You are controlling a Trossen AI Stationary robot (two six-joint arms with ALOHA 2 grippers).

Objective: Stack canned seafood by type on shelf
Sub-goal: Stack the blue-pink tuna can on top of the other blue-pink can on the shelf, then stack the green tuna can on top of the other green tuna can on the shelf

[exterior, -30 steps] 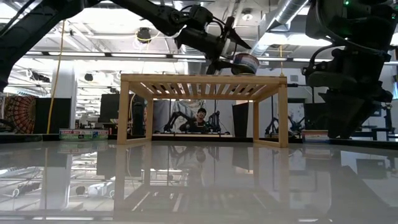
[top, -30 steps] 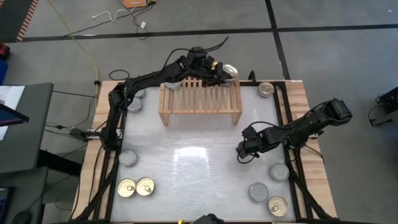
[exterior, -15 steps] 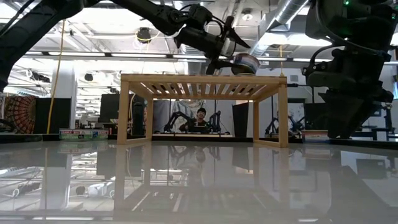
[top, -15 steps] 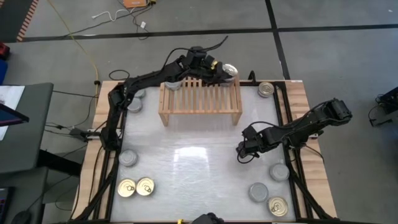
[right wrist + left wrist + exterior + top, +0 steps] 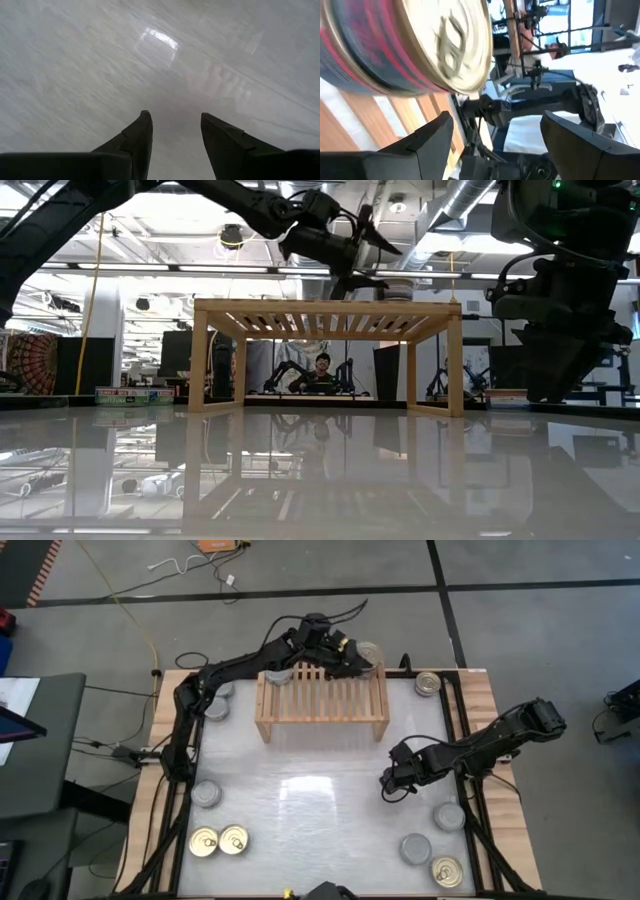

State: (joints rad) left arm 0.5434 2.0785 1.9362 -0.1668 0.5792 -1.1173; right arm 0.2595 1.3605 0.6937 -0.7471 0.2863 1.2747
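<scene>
Gold pull-ring can [image 5: 405, 45] sits at the shelf's [image 5: 322, 700] back right corner, clear of the left gripper [image 5: 352, 662], whose fingers are spread apart right beside it. Right gripper [image 5: 392, 785] hovers low over bare table [image 5: 300, 800] mid-right, fingers apart, nothing held. Other cans lie around the table edges.

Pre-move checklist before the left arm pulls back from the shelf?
1. Left hand open: ok, fingers apart, nothing between them.
2. Gold-top can settled on the shelf: cannot tell; it is on the shelf top in the low view but blurred in the left wrist view.
3. Right hand clear of the shelf: ok, open over bare table.
4. All cans shelved: not ok; gold-top pair and silver can, among others, sit on the table.
</scene>
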